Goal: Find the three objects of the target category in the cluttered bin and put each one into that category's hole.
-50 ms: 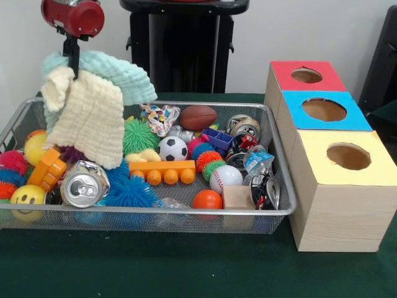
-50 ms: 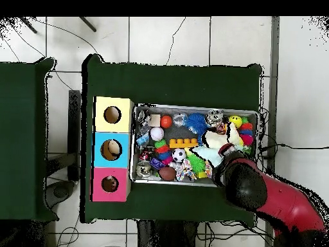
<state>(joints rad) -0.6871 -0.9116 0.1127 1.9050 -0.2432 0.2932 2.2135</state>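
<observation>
A red and black robot arm hangs over a wire mesh bin (image 1: pixel 282 208) crammed with toys, sitting on a green worktop (image 1: pixel 155 267). The tool (image 1: pixel 73 57) is clenched on 2 cloths, 1 cream (image 1: pixel 87 124) and 1 pale blue (image 1: pixel 121 73), which dangle above the bin's 9 o'clock end in the front view. Lifting them likely serves to uncover what lies beneath.

Below sit a crushed silver can (image 1: pixel 84 184), a yellow smiley ball (image 1: pixel 26 197), blue spiky balls (image 1: pixel 127 189) and an orange block (image 1: pixel 162 171). Toward the middle lie a small football (image 1: pixel 198 117), a soccer ball (image 1: pixel 173 148), a baseball (image 1: pixel 225 179) and an orange ball (image 1: pixel 207 199).

At 3 o'clock, just beside the bin, stand 3 wooden boxes with round holes: red (image 1: pixel 307 76), blue (image 1: pixel 324 110), yellow (image 1: pixel 347 156). The target category is not evident, so the cloths may be either clutter or cargo.
</observation>
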